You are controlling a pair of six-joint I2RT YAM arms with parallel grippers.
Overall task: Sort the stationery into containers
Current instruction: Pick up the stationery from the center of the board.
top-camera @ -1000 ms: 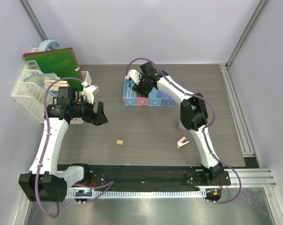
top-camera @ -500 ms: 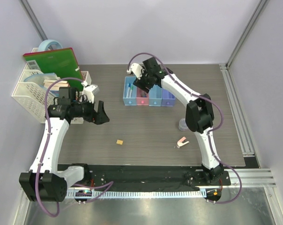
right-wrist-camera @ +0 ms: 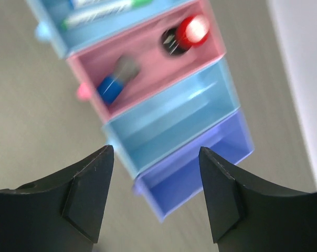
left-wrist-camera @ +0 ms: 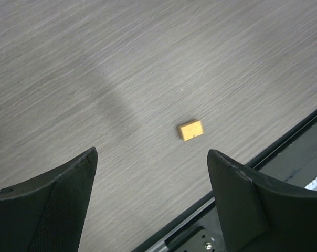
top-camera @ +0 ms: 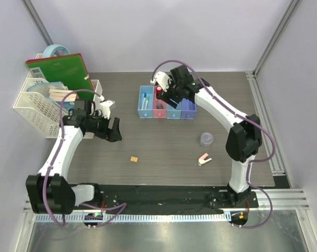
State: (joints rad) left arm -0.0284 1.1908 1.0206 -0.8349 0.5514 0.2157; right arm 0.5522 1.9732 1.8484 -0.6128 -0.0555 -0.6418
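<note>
Small yellow rectangular block [left-wrist-camera: 190, 130] lay on the grey wood-grain table [top-camera: 164, 147] near the front edge, beneath the left gripper [left-wrist-camera: 151, 153], jaws wide, nothing held. Pink-white clip [top-camera: 203, 159] and grey round tub [top-camera: 206, 139] sat rightward, apart. Farther back, right gripper [right-wrist-camera: 156, 149] hung open and empty over the row of four translucent plastic bins [right-wrist-camera: 185, 176]. The pink bin held the red-and-black knob [right-wrist-camera: 183, 35] and a stubby grey-and-blue object [right-wrist-camera: 116, 79].

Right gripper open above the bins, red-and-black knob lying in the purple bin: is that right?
No. The red-and-black knob lies in the pink bin, not the purple bin, as the right wrist view shows. The right gripper is indeed open above them.
</note>
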